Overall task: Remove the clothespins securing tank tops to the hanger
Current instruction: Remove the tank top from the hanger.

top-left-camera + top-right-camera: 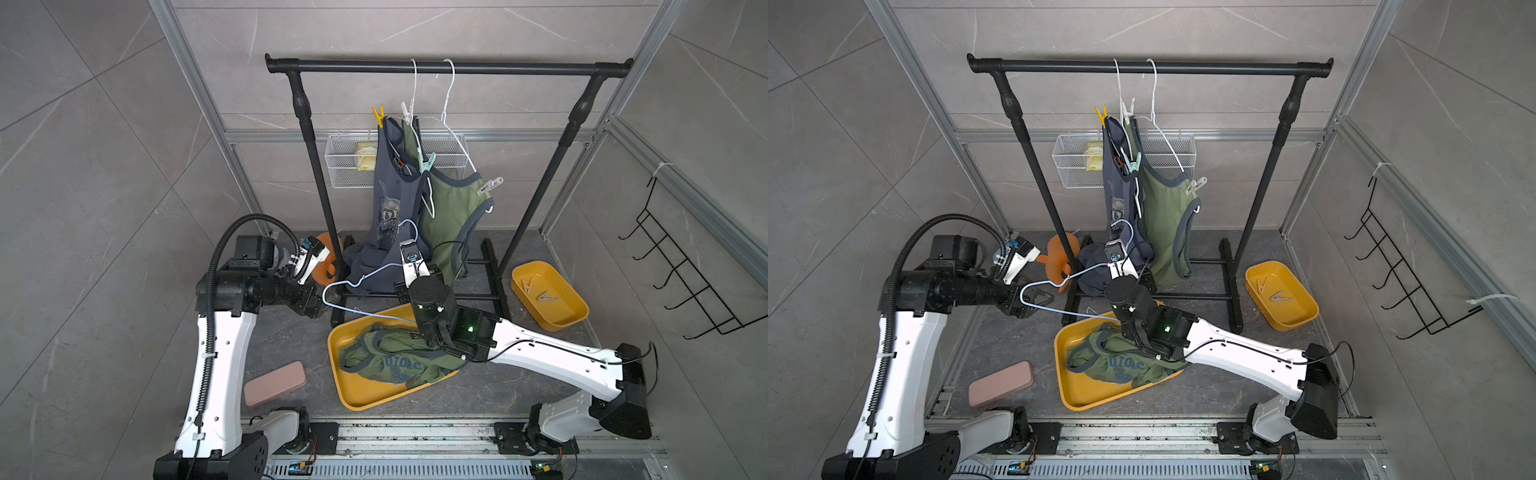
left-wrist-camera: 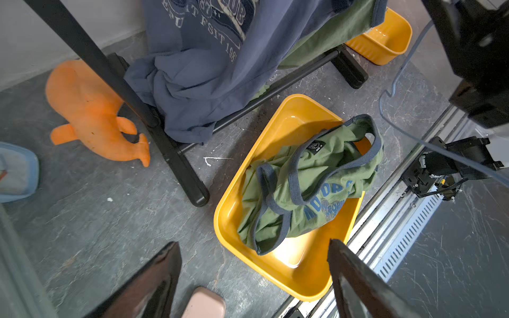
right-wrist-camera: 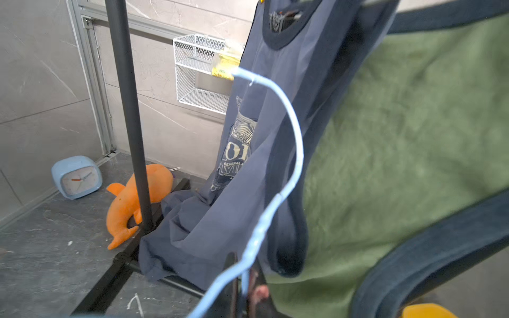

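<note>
My right gripper [image 3: 243, 278] is shut on the neck of a bare light blue hanger [image 3: 281, 196], low in front of the rack. Beside the hanger's left corner my left gripper [image 2: 253, 243] is open, with nothing between its fingers. A slate blue tank top [image 1: 388, 216] hangs from a white hanger under a yellow clothespin [image 1: 378, 116] and a mint one. An olive tank top [image 1: 451, 216] hangs beside it, held by two white clothespins [image 1: 490, 185]. Another olive tank top [image 2: 311, 176] lies crumpled in the yellow tray [image 1: 357, 395].
A small yellow bin [image 1: 573, 320] at the right holds loose clothespins [image 1: 546, 297]. The black rack [image 1: 449, 67] stands at the back with a wire basket [image 1: 345, 162] behind it. An orange whale toy [image 2: 91, 110], a pink case [image 1: 274, 382] and a blue clock [image 3: 76, 176] lie on the floor at the left.
</note>
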`<state>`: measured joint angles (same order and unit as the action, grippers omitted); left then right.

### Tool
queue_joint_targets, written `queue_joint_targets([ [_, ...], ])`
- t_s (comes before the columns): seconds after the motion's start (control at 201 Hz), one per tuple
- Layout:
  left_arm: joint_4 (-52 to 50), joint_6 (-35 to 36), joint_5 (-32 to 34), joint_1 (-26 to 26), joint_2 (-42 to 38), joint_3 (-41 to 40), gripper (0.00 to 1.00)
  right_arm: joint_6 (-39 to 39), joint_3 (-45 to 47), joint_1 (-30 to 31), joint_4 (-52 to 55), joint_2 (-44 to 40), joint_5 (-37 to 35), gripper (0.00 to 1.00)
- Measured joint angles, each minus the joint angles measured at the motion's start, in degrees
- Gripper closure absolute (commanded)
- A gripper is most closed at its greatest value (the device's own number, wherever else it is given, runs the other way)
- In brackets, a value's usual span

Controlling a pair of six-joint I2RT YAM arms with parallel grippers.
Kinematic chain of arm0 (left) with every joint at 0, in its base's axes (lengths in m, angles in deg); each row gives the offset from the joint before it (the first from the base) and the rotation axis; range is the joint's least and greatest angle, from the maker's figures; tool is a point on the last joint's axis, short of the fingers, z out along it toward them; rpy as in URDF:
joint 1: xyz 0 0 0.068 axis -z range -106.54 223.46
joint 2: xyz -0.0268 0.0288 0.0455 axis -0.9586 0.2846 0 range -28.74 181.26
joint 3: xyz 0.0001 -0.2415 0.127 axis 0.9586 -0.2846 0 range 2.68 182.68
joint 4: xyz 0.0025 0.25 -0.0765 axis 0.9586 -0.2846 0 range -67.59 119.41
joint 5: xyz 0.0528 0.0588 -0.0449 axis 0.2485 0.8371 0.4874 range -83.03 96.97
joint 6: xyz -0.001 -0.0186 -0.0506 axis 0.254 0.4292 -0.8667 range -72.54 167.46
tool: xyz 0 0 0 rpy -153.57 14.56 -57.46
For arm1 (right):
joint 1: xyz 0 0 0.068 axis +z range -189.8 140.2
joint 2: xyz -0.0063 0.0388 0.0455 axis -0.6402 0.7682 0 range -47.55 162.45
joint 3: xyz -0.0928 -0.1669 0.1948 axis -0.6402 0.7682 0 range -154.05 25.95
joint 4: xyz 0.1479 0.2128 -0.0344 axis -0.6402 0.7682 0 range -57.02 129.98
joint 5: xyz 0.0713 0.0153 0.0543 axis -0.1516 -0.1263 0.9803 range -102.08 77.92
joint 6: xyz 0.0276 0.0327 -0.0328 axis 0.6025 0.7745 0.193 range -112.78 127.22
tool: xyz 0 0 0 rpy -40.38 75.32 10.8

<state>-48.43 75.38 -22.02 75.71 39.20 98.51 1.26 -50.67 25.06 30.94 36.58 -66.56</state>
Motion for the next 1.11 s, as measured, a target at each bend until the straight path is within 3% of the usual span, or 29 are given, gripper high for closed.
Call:
queue_joint_targets([
  [0.09, -5.25, 1.64, 0.24, -0.04, 0.15, 7.43, 0.26, -4.98, 2.93, 0.00, -1.75, -2.99, -1.27, 1.00],
  [0.323, -8.57, 4.28, -4.74, -0.04, 3.85, 30.25, 0.24, -15.26, 8.28, 0.00, -6.21, -10.58, -3.85, 1.00],
  [0.478, -8.57, 5.68, -11.80, 0.02, 5.66, 34.62, 0.17, -21.77, 8.33, 0.52, -10.12, -11.37, -4.92, 1.00],
  [0.717, -8.55, 5.64, -22.99, 1.99, 13.90, 40.24, 0.16, -33.77, 6.60, 3.23, -17.57, -7.58, -6.23, 1.00],
  [0.801, -8.26, 4.42, -23.50, 4.90, 14.78, 36.79, 0.16, -35.95, 6.16, 3.41, -19.08, -7.17, -6.71, 1.00],
  [0.896, -6.49, 3.02, -20.20, 14.14, 14.82, 32.81, 0.16, -38.47, 5.38, 3.45, -21.75, -6.97, -7.85, 1.00],
  [0.98, -6.71, 2.49, -19.17, 20.50, 17.00, 35.47, 0.16, -40.24, 4.81, 3.65, -23.61, -6.97, -8.79, 1.00],
  [1.11, -6.75, 2.56, -19.10, 23.56, 19.28, 39.54, 0.19, -42.38, 4.31, 3.78, -24.39, -7.23, -9.97, 1.00],
])
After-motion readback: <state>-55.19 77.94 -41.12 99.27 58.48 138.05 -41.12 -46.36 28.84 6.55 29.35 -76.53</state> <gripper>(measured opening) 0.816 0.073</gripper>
